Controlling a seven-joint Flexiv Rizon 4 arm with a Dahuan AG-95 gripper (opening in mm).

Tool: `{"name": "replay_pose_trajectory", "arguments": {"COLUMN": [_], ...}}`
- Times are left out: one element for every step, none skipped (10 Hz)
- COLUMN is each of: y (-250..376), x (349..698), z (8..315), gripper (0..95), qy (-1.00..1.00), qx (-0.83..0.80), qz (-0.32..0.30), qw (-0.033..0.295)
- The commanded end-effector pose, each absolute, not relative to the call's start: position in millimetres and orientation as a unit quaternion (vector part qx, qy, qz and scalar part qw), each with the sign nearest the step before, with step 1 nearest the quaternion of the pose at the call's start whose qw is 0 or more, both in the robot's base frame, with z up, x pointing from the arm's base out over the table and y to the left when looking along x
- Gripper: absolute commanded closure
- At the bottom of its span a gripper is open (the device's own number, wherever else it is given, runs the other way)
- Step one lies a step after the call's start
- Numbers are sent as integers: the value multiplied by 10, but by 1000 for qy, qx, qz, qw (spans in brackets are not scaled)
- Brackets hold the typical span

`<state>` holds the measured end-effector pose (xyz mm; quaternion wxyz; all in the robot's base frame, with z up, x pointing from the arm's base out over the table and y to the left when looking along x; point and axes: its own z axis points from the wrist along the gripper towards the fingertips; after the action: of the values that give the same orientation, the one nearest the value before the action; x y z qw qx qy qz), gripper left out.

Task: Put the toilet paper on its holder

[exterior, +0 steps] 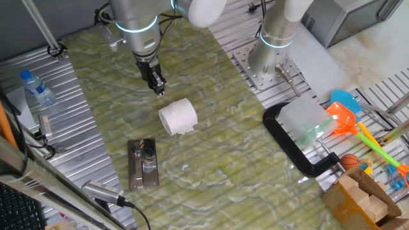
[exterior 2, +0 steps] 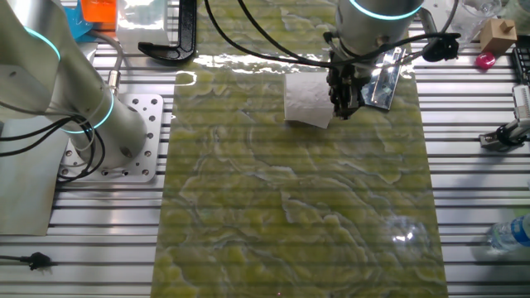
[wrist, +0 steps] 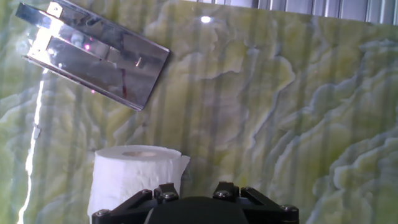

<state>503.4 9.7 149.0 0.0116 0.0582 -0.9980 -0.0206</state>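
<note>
The toilet paper (exterior: 177, 117) is a white roll on the green marbled mat, clear of the holder. It also shows in the other fixed view (exterior 2: 307, 100) and at the lower left of the hand view (wrist: 134, 173). The holder (exterior: 144, 164) is a shiny metal plate with a short post, lying on the mat in front of the roll; it also shows in the other fixed view (exterior 2: 383, 76) and the hand view (wrist: 93, 53). My gripper (exterior: 158, 86) hovers just behind the roll, beside it in the other fixed view (exterior 2: 344, 98), with its fingers partly open and nothing in them.
A large black C-shaped clamp (exterior: 297, 145) lies at the mat's right edge, with coloured toys (exterior: 358, 131) beyond it. A water bottle (exterior: 37, 87) lies on the ribbed metal at the left. A second arm's base (exterior: 276, 45) stands at the back.
</note>
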Motion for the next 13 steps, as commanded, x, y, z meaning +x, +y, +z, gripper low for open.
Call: {"name": "replay_pose_trajectory", "arguments": {"y": [101, 103, 107, 124, 151, 165, 184, 185, 192, 205, 220, 245, 280], "x": [5024, 5025, 5031, 5061, 5107, 5129, 5157, 5157, 5157, 5157, 5157, 5167, 5200], "z": [1477, 1465, 1458, 1460, 1465, 1467, 1468, 1465, 1438, 1395, 1341, 1288, 1261], "gripper": [570, 570, 570, 570, 760, 760, 760, 760, 570, 570, 570, 380, 380], "qy": [-998, -999, -998, -999, -998, -998, -998, -998, -998, -998, -998, -997, -996], "qx": [47, 46, 45, 40, 35, 33, 35, 37, 39, 38, 36, 29, 17], "qz": [-21, -21, -21, -20, -19, -20, -20, -21, -22, -22, -23, -23, -22], "qw": [19, 20, 23, 28, 44, 49, 53, 53, 54, 53, 54, 63, 81]}}
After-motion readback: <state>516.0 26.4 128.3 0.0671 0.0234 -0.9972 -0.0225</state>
